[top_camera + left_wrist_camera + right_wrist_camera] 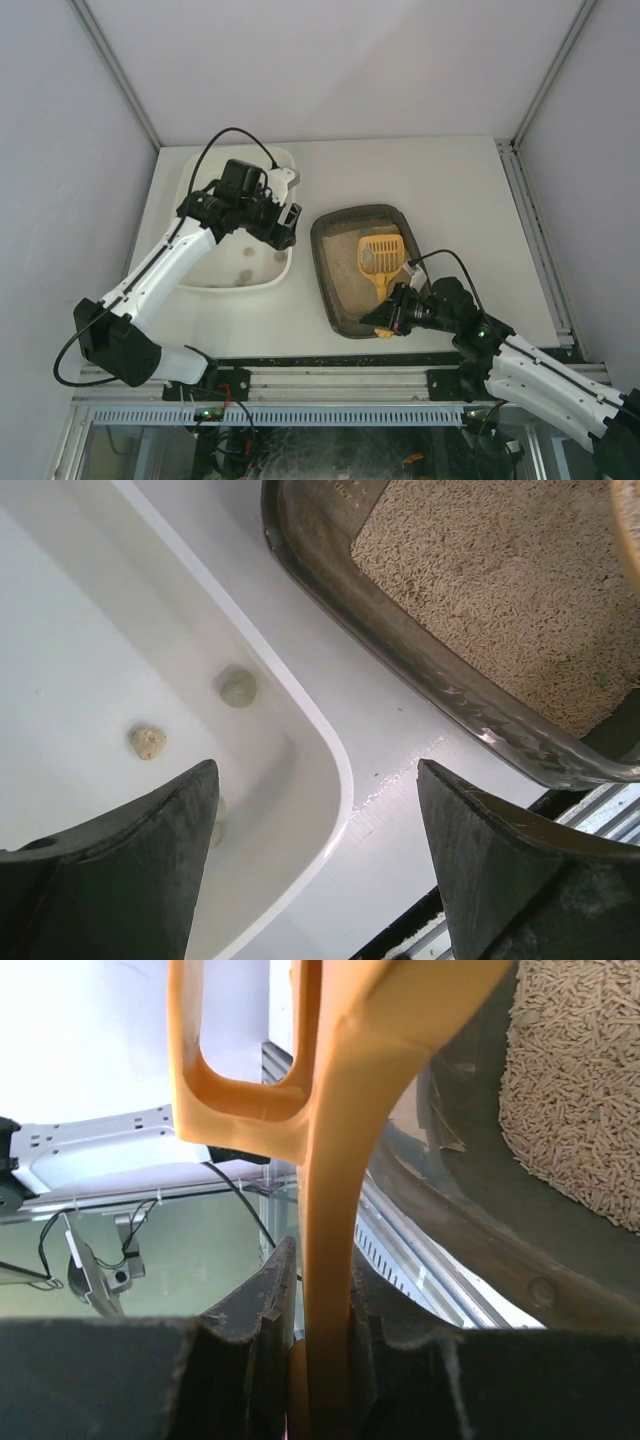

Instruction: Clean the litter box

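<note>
The right tool [320,1300] was clamped shut on the handle of the orange scoop [380,258], with the flat handle pinched edge-on between its fingers. From that grip the scoop ran away from the robot, and its slotted head was held above the litter in the middle of the litter box [318,262]. The box sat on the table [450,190] right of centre, its long axis running near to far. Its near rim lay directly under the right tool, so this arm was plainly the nearer one.

The left tool [285,224] hung wide open with nothing between its jaws, above the right side of the white tub [235,288], which stood just left of the box. Several clumps [147,742] lay in the tub.

The coming move seemed to turn on one relation: the tub lay to the left of the scoop head, across the box's left rim. A loaded scoop would have had to lift and travel leftward over that narrow gap.
</note>
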`<control>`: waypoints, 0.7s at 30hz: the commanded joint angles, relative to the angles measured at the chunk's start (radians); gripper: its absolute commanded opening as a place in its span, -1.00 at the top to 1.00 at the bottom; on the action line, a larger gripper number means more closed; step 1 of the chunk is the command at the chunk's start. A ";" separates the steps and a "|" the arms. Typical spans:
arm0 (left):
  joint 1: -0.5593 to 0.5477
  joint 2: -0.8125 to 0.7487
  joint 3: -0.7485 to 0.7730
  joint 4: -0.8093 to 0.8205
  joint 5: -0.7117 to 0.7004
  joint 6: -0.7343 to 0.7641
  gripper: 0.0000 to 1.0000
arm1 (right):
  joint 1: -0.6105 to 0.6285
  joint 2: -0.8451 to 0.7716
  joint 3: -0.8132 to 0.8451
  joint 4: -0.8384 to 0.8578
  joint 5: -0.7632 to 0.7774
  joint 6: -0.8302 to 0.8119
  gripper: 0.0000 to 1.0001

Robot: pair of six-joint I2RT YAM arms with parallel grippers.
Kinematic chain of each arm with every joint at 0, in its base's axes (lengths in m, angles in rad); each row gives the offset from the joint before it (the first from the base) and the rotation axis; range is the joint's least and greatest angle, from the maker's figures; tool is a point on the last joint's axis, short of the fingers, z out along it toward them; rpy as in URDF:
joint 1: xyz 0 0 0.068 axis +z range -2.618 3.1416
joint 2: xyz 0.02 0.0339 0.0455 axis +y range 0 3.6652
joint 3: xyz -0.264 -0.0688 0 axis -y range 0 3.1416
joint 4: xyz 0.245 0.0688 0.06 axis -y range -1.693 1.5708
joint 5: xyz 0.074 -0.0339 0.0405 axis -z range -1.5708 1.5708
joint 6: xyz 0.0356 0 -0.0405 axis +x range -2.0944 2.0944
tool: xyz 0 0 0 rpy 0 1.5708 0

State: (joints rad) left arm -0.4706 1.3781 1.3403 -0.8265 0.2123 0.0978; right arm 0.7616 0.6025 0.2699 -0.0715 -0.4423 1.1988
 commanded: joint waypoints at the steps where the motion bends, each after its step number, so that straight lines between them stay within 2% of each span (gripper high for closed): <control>1: 0.012 -0.023 -0.034 0.016 0.010 0.013 -0.70 | -0.018 -0.088 -0.062 0.198 0.054 0.089 1.00; 2: 0.012 -0.027 -0.038 0.020 0.006 0.009 -0.73 | -0.005 -0.089 -0.072 0.197 0.067 0.094 1.00; 4: 0.012 -0.030 -0.044 0.024 -0.005 0.004 -0.99 | 0.047 -0.027 -0.049 0.193 0.044 0.071 1.00; 9: 0.013 -0.041 -0.054 0.033 -0.022 -0.004 -0.99 | -0.003 -0.128 -0.081 0.170 0.102 0.083 1.00; 12: 0.013 -0.044 -0.062 0.037 -0.026 -0.008 -0.99 | 0.066 -0.032 -0.036 0.175 0.070 0.054 1.00; 16: 0.012 -0.055 -0.071 0.046 -0.025 -0.010 -1.00 | -0.018 -0.167 -0.106 0.189 0.112 0.109 1.00; 19: 0.012 -0.060 -0.082 0.051 -0.025 -0.010 -0.99 | 0.057 -0.061 -0.055 0.153 0.086 0.062 1.00; 21: 0.013 -0.059 -0.086 0.053 -0.024 -0.010 -0.99 | 0.037 -0.077 -0.051 0.167 0.084 0.061 1.00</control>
State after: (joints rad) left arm -0.4614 1.3613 1.2758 -0.8097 0.1871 0.0940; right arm 0.7887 0.5068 0.1780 0.0566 -0.3550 1.2793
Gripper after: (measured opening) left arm 0.996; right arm 0.189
